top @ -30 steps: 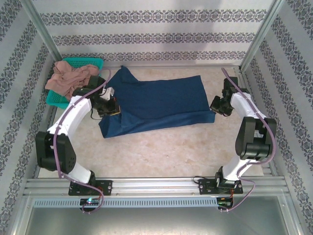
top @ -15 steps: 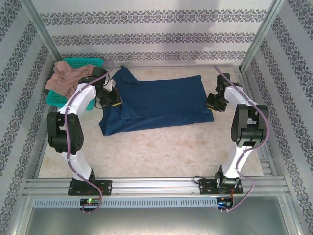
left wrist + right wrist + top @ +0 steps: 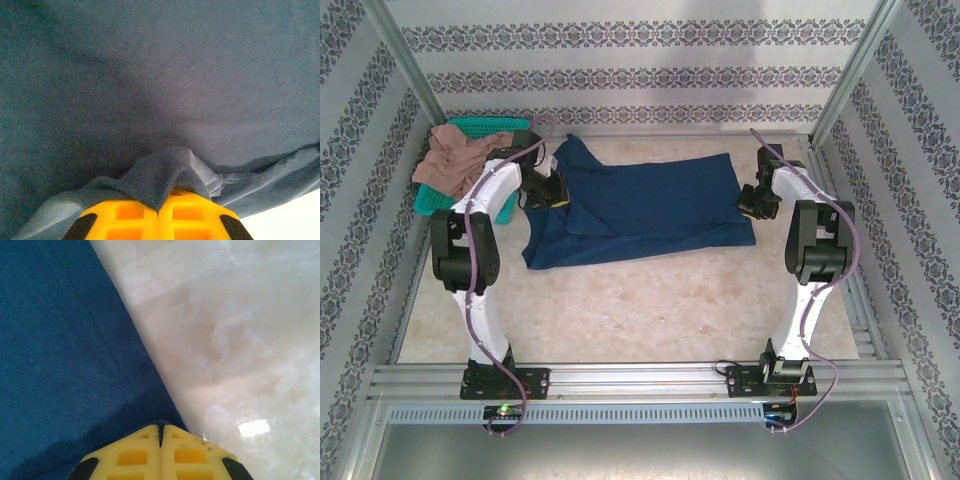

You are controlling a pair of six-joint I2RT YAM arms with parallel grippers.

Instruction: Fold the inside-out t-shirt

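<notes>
The inside-out t-shirt [image 3: 640,205], dark navy, lies spread across the far half of the table, its left part doubled over into a fold. My left gripper [image 3: 548,190] is at the shirt's left side, shut on a raised pinch of navy cloth [image 3: 167,172] that drapes over the yellow fingertips [image 3: 125,215]. My right gripper [image 3: 752,200] is at the shirt's right edge, shut with the stitched hem [image 3: 150,390] running into its closed jaws; bare table lies just to its right.
A teal basket [image 3: 492,123] holding a pinkish-tan garment [image 3: 455,158] stands at the far left, close behind my left arm. Metal frame posts and patterned walls box in the table [image 3: 650,300], whose pale marble surface is open in front of the shirt.
Both arms have swung toward the far side, each still gripping the shirt. The shirt's near edge has shifted slightly away from the arms' bases.
</notes>
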